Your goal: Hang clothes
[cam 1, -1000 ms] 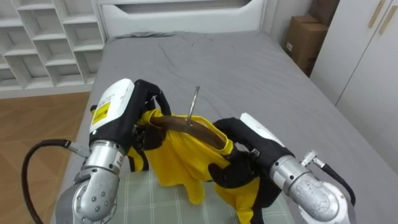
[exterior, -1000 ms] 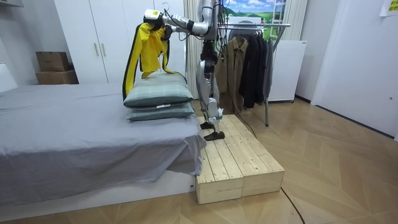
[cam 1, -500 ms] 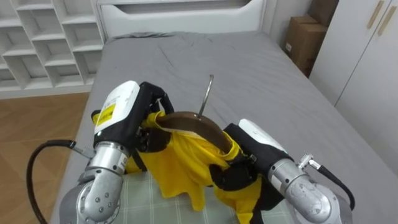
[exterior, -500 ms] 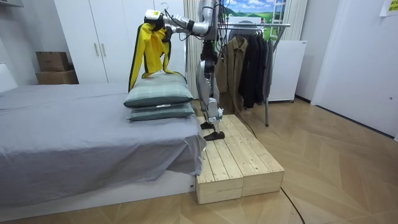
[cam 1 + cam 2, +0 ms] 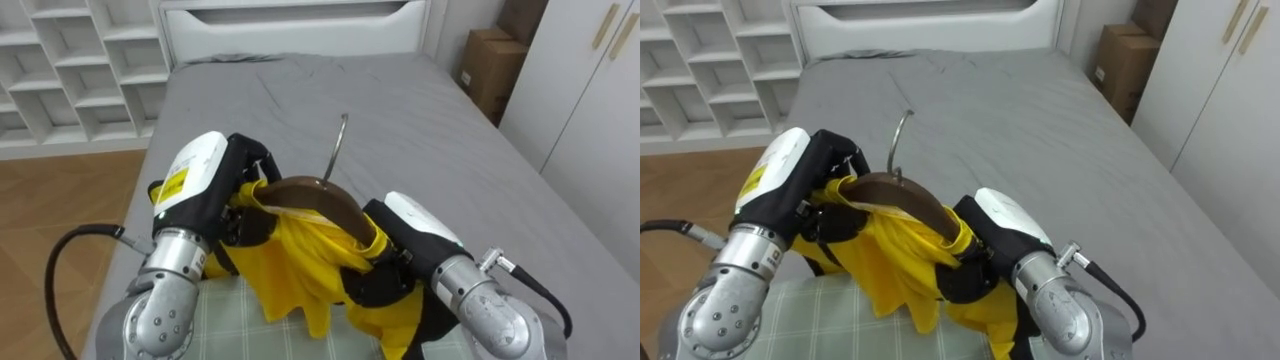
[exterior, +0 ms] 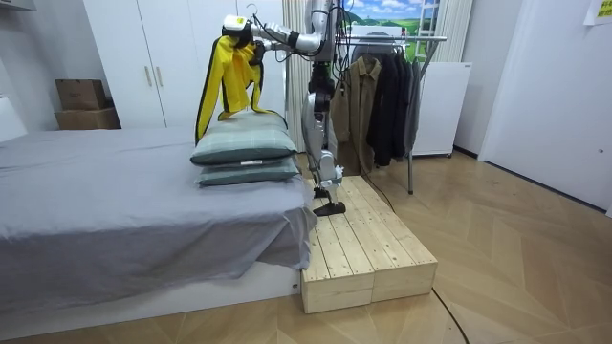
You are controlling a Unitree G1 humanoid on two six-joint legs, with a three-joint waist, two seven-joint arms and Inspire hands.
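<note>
A yellow garment [image 5: 298,272] is draped over a dark brown wooden hanger [image 5: 318,198], whose metal hook [image 5: 338,148] points up. My left hand [image 5: 213,188] is curled round the hanger's left end and the cloth there. My right hand [image 5: 396,250] grips the right end, also with cloth in it. In the room view I stand on a wooden platform [image 6: 368,244] beside the bed. There I hold the garment [image 6: 226,81] high over the pillows [image 6: 245,145], and it hangs down to them.
A green checked pillow [image 5: 228,322] lies right below my hands, with the grey bed [image 5: 350,95] beyond. White shelves [image 5: 70,60] stand at the far left. A cardboard box [image 5: 488,60] and wardrobe doors [image 5: 600,90] are on the right. A clothes rack [image 6: 397,38] with dark coats stands behind me.
The hanger rose a little and its hook swung to the right. In the room view the garment's long trailing side drew in closer.
</note>
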